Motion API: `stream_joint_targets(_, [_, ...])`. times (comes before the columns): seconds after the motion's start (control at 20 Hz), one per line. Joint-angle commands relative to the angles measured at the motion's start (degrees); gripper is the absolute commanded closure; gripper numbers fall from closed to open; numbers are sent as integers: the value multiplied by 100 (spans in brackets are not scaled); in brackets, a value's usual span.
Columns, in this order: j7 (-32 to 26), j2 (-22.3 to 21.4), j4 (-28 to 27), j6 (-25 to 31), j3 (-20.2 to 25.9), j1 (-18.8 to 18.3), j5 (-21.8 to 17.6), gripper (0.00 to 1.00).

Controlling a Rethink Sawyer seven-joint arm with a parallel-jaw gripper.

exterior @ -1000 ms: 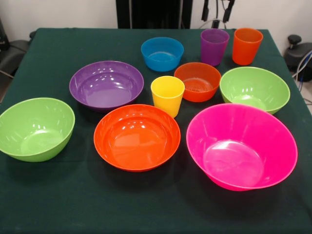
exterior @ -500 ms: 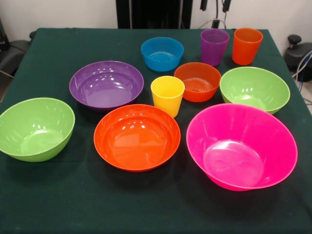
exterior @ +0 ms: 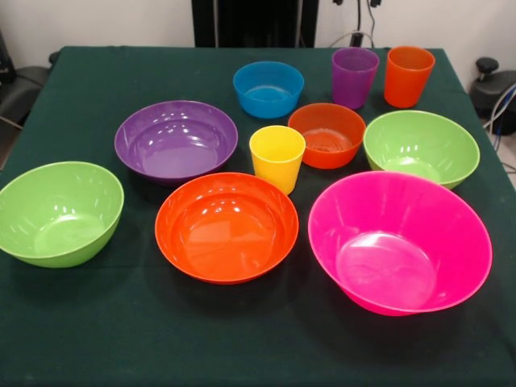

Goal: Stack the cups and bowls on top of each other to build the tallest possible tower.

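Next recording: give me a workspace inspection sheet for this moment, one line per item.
Surface: table with dark green cloth, flat.
Job's things: ten pieces, all upright and separate, nothing stacked: pink bowl, large orange bowl, purple bowl, two green bowls, small orange bowl, blue bowl, yellow cup, purple cup, orange cup.
Clutter: nothing seen.
Gripper: not in view.
Cables: some hanging behind the table.
Surroundings: black pedestal, light wall.
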Motion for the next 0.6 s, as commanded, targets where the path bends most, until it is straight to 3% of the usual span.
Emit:
stream_joint_targets(0.05, [1048, 175, 668, -235, 374, 54, 119, 0])
stream_joint_targets(0.35, [1058, 149, 944, -335, 343, 82, 71, 0])
stream_joint_targets(0.6, [1206, 396, 1186, -890, 415, 62, 48, 0])
